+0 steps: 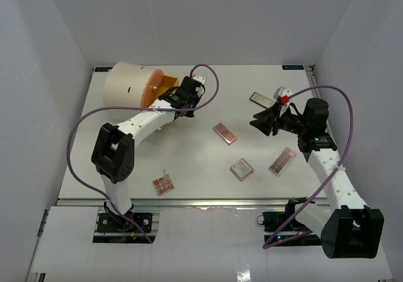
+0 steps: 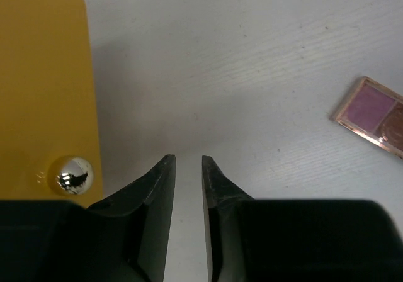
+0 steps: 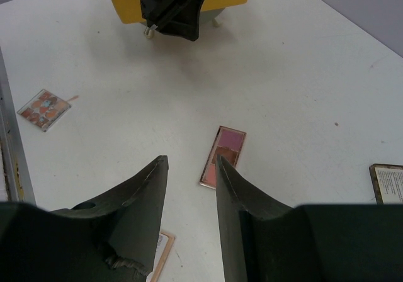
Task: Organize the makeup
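White bench (image 1: 239,80) holds all the things. The big cream cylinder (image 1: 126,84) with an orange face lies at the far left corner. A yellow flap (image 2: 44,74) with a shiny silver knob (image 2: 74,174) sticks out from the cylinder. The left tool (image 2: 189,161) sits just beside that flap, close to the cylinder's face. Its jaws are a little apart, with only bare bench between them.

A pink palette (image 1: 225,133) lies flat, a bit to the right of the cylinder. Further from the cylinder lie a square palette (image 1: 242,169) and a long palette (image 1: 282,160). A small orange palette (image 1: 164,183) lies well apart from the cylinder, by the front edge. A dark palette (image 1: 261,99) lies far to the right of the cylinder. The right tool (image 3: 191,161) hangs near the dark one, jaws apart and holding nothing. The left tool is between it and the cylinder.
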You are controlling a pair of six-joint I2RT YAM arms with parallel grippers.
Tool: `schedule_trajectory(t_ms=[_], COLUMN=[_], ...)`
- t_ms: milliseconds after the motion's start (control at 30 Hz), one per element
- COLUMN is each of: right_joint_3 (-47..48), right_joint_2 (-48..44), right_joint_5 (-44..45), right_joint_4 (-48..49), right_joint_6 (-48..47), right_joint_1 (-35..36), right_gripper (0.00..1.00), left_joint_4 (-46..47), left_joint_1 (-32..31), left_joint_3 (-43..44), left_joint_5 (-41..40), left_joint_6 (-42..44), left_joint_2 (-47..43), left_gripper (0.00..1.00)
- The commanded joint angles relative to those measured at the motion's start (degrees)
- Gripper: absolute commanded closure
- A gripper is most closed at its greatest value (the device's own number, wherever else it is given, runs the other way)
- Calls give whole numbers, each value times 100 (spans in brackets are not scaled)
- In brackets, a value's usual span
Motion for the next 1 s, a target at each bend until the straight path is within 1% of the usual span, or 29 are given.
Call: schedule_trajectory(t_ms=[0, 167, 300, 367, 400, 433, 500, 533, 567, 633, 733, 967], right_joint_3=[0, 1, -4, -5, -5, -5, -5, -5, -5, -5, -7, -2], right_joint_2=[26, 11, 0, 8, 8, 8, 17, 17, 17, 17, 17, 17], right_joint_5=[-127, -69, -60, -60, -60, -60, -60, -60, -60, -60, -49, -34], right_joint_4=[229, 225, 208, 214, 202, 203, 207, 207, 200, 207, 201, 178], right_joint_6=[65, 17, -1, -11, -17, -18, -19, -26, -20, -33, -27, -65], right_joint_1=[-17, -26, -26, -26, -26, -26, -26, -26, -26, -26, -26, -26], right_gripper=[57, 57, 57, 57, 57, 57, 57, 57, 57, 57, 57, 57], left_joint_4=[-228, -228, -220, -217, -205, -189, -159, -158, -158, -155, -149, -152], left_joint_1=[18, 80, 183, 260, 291, 321, 386, 409, 435, 499, 565, 616], left_joint_3=[485, 632, 694, 712, 712, 712, 721, 721, 728, 756, 767, 765], left_joint_5=[-787, -1043, -1216, -1350, -1399, -1452, -1535, -1544, -1552, -1577, -1580, -1558], left_joint_6=[353, 607, 726, 753, 747, 745, 762, 756, 761, 748, 728, 734], left_joint_2=[218, 505, 616, 607, 588, 570, 540, 539, 532, 531, 522, 505], left_gripper=[67, 67, 61, 50, 46, 41, 28, 24, 17, 10, 5, 3])
